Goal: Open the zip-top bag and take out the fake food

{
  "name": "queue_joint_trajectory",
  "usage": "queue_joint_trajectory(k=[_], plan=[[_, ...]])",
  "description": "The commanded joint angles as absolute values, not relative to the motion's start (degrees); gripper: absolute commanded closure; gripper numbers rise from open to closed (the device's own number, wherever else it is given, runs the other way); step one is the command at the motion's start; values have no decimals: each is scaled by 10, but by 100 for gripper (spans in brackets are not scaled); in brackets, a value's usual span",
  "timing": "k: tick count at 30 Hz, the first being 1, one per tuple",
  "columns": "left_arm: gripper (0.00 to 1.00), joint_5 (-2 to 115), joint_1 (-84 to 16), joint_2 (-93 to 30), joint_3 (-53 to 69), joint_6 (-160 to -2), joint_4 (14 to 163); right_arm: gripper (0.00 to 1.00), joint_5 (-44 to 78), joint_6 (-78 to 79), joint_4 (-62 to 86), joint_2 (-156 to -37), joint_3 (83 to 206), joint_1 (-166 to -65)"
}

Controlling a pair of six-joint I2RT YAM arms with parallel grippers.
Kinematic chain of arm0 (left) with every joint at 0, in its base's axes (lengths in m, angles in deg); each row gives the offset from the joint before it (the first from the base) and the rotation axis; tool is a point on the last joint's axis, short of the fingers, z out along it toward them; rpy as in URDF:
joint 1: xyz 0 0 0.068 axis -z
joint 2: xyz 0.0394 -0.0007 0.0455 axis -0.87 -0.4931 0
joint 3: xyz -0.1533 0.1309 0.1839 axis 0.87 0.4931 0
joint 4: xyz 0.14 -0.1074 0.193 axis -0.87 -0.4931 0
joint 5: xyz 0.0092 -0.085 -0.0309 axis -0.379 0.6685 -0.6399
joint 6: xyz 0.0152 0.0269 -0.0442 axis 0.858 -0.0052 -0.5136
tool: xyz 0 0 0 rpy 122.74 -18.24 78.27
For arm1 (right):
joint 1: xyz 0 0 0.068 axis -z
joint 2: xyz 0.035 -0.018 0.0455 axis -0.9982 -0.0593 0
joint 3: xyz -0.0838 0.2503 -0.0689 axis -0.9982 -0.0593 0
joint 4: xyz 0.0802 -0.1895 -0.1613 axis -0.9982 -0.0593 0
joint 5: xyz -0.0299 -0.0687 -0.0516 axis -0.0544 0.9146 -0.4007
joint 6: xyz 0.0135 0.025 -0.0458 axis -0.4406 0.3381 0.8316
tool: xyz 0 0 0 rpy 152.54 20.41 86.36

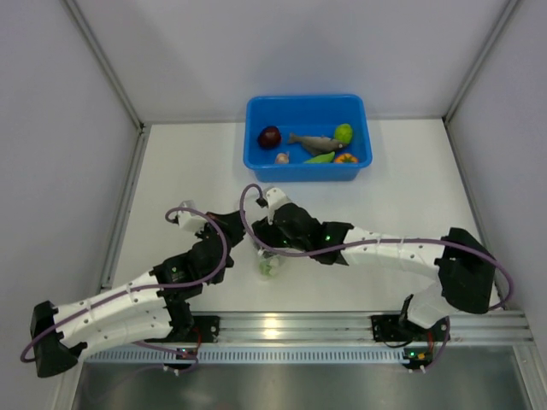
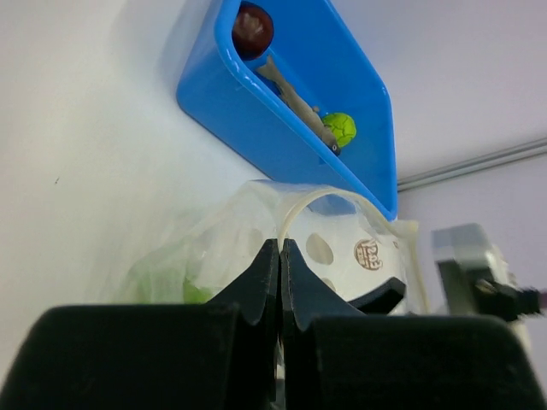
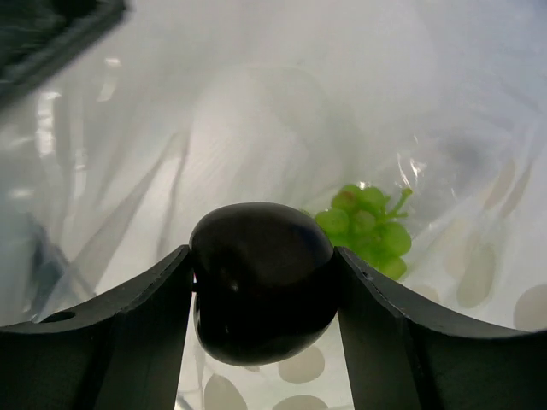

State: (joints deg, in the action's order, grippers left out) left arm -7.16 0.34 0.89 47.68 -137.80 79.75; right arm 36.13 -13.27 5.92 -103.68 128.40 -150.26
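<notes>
1. Right claw [image 3: 262,256]: clamped on dark rounded fruit [image 3: 261,295], one finger at each side; clear film of zip-top bag [image 3: 256,111] fills the wrist view behind.
2. Left claw [image 2: 280,249]: fingers pressed together, pinching the bag's rim, which arches up out of the tips.
3. Zip-top bag: on table [image 1: 188,171], middle, under both claws where the arms meet; on the near side of blue bin [image 1: 308,172] and apart from it.
4. Green grapes [image 3: 367,224]: inside the bag, just beyond the held fruit.
5. Blue bin: far middle of table. Contents:
   - maroon ball [image 1: 269,136], left
   - grey long piece [image 1: 314,141], centre
   - lime ball [image 1: 344,132], right
   - green pod [image 1: 320,157] and orange piece [image 1: 345,158], side by side along the near wall
   - small pale piece [image 1: 282,158], just nearer than the maroon ball
</notes>
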Motion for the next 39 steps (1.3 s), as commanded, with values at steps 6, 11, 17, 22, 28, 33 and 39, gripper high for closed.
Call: queue_joint_trajectory(k=[6, 11, 17, 22, 28, 33, 39], plan=[[100, -58, 2, 6, 464, -1376, 807, 53, 378, -80, 180, -926, 1255, -1521], [100, -48, 2, 7, 478, -1384, 807, 53, 405, -86, 187, -900, 1268, -1516], [100, -50, 2, 11, 485, -1384, 808, 53, 396, -110, 191, -863, 1289, -1504], [100, -54, 2, 12, 486, -1381, 807, 53, 334, -157, 193, -824, 1303, -1450], [100, -54, 2, 16, 483, -1376, 799, 51, 269, -180, 146, -839, 1357, -1322], [100, -58, 1, 37, 486, -1374, 793, 49, 243, -174, 133, -888, 1394, -1212], [100, -56, 1, 35, 481, -1369, 794, 49, 290, -175, 102, -1055, 1468, -1138]])
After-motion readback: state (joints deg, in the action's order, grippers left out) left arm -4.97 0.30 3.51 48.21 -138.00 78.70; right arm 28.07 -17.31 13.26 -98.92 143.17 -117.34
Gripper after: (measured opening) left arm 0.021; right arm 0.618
